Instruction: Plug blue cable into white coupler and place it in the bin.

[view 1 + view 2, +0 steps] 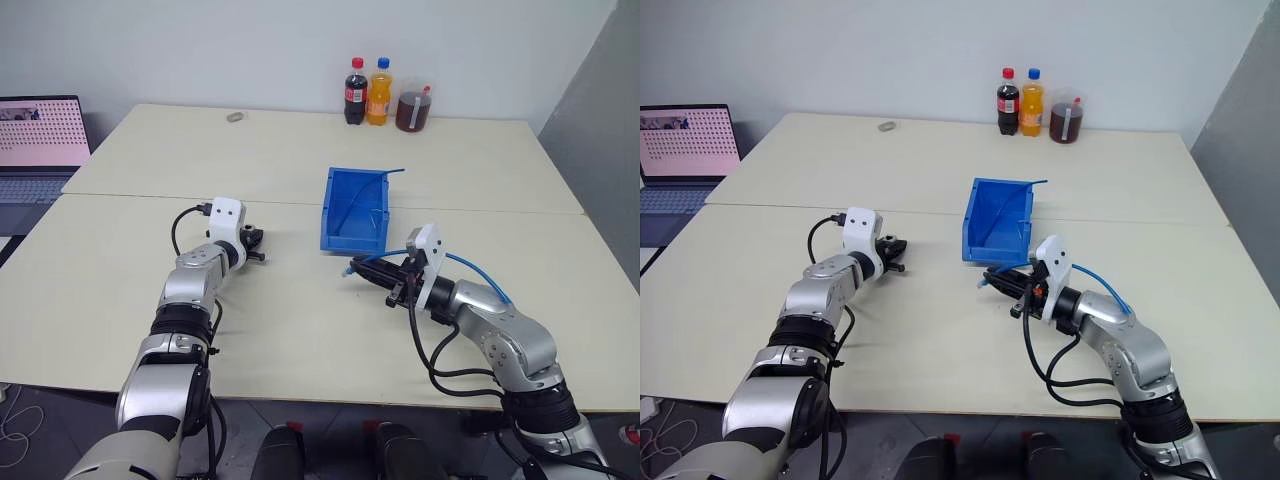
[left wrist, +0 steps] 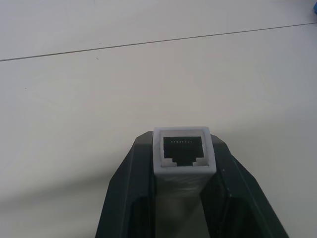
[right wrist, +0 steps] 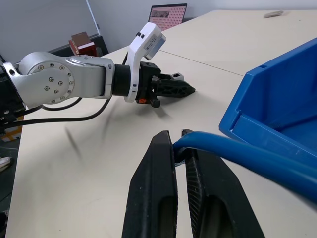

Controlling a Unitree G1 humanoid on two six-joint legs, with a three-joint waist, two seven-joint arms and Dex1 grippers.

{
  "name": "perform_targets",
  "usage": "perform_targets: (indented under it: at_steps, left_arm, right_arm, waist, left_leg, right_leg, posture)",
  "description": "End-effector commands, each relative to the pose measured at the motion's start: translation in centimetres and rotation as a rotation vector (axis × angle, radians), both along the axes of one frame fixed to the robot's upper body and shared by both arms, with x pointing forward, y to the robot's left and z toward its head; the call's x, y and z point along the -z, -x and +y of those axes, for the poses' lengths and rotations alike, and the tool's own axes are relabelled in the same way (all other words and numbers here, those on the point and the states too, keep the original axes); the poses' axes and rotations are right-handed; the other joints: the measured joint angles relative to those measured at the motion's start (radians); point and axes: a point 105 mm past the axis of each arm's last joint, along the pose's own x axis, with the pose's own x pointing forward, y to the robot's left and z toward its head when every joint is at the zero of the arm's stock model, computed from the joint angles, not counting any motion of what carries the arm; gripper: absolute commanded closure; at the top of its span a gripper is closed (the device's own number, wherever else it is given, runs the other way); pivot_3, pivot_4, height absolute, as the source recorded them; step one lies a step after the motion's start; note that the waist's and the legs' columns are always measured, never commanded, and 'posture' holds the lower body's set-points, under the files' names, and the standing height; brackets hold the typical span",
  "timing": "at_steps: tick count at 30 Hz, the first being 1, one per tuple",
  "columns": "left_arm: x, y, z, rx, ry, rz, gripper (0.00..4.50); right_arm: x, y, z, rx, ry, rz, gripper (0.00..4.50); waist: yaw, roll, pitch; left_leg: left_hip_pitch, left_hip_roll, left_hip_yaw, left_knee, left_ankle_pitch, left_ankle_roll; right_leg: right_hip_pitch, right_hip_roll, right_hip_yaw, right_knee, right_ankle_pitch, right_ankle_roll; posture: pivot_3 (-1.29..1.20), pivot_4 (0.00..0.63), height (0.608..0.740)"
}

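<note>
The white coupler [image 2: 184, 163] is clamped between the two black fingers of my left gripper [image 1: 258, 244], its dark socket opening facing up toward the wrist camera, low over the table to the left of the bin. My right gripper [image 1: 357, 267] is shut on the blue cable [image 3: 237, 151] close to its end, just in front of the bin's lowered lip; the cable loops back over my right wrist [image 1: 475, 266]. The plug itself sticks out past the fingertips. The blue bin [image 1: 340, 200] stands open-topped at the table's middle, between and slightly beyond the two grippers.
Two soda bottles [image 1: 367, 92] and a jug of dark drink [image 1: 412, 109] stand at the table's far edge. An open laptop [image 1: 38, 145] sits on a desk at the far left. A small grey object [image 1: 236, 117] lies at the far side.
</note>
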Motion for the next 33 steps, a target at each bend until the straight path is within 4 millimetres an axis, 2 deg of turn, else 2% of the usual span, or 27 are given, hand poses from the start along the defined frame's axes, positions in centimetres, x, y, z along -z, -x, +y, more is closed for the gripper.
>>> perform_targets:
  at_steps: [1,3,5,10,14,17,23,27,33]
  left_arm:
    - [-0.6,0.3,-0.3,0.032,-0.019,-0.013,3.69]
    - [-0.8,1.2,-1.4,0.116,-0.04,-0.021,3.69]
    - [-1.0,2.9,-3.8,0.282,-0.041,-0.011,3.69]
    - [-1.2,8.8,-9.5,0.797,-0.089,0.046,3.69]
    - [-0.9,11.9,-11.0,1.058,-0.103,0.114,3.69]
    - [0.3,13.8,-11.4,1.236,-0.173,0.174,3.69]
    - [2.8,13.8,-12.2,1.345,-0.259,0.224,3.69]
    - [3.1,13.1,-12.8,1.357,-0.273,0.219,3.69]
    - [3.2,13.3,-12.9,1.389,-0.279,0.225,3.69]
  right_arm:
    - [-1.5,0.3,0.2,-0.002,-0.012,-0.076,4.5]
    - [-1.8,0.5,-0.2,0.003,-0.003,-0.09,4.5]
    - [-1.9,1.1,-0.7,-0.004,0.03,-0.116,4.5]
    - [-1.6,3.4,-1.8,-0.051,0.126,-0.142,4.5]
    - [-1.4,4.4,-2.0,-0.077,0.156,-0.144,4.5]
    - [-1.5,4.5,-2.0,-0.086,0.171,-0.153,4.5]
    - [-1.3,3.5,-1.0,-0.097,0.195,-0.186,4.5]
    - [-1.0,2.9,0.4,-0.137,0.215,-0.204,4.5]
    - [0.0,3.5,2.3,-0.262,0.253,-0.186,4.5]
  waist:
    - [-0.001,0.0,0.0]
    - [-0.001,0.0,0.0]
    - [-0.002,0.0,0.0]
    - [0.001,0.0,0.0]
    - [-0.001,0.0,0.0]
    - [-0.01,0.0,0.0]
    - [-0.009,0.0,0.0]
    - [-0.001,0.0,0.0]
    - [0.002,0.0,0.0]
  left_leg:
    - [0.0,0.0,0.0,0.0,0.0,0.0]
    - [0.0,0.0,0.0,0.0,0.0,0.0]
    - [0.0,0.0,0.0,0.0,0.0,0.0]
    - [0.0,0.0,0.0,0.0,0.0,-0.001]
    - [0.0,0.0,0.0,0.0,0.0,0.0]
    - [0.001,0.0,0.0,0.0,0.0,0.0]
    - [0.001,0.001,0.0,0.001,0.0,0.0]
    - [0.001,0.0,0.0,0.002,0.0,0.0]
    - [0.001,0.0,0.0,0.002,0.0,0.0]
  right_leg:
    - [0.0,0.0,0.0,0.0,0.0,0.0]
    - [0.0,0.0,0.0,0.0,0.0,0.0]
    - [0.0,0.0,0.0,0.0,0.0,0.0]
    - [0.0,-0.001,-0.001,0.0,0.002,-0.005]
    - [0.0,-0.001,0.0,0.0,0.0,-0.001]
    - [0.0,0.0,0.001,0.0,0.0,0.0]
    - [0.0,0.001,0.001,0.0,0.0,0.0]
    - [0.001,0.001,0.001,0.0,0.0,0.0]
    - [0.001,0.001,0.001,0.0,0.0,0.0]
  posture:
    - [0.0,0.15,0.74]
    - [0.0,0.15,0.74]
    - [0.0,0.15,0.74]
    - [0.0,0.15,0.74]
    - [0.0,0.15,0.74]
    - [0.0,0.15,0.74]
    - [0.0,0.15,0.74]
    - [0.0,0.15,0.74]
    - [0.0,0.15,0.74]
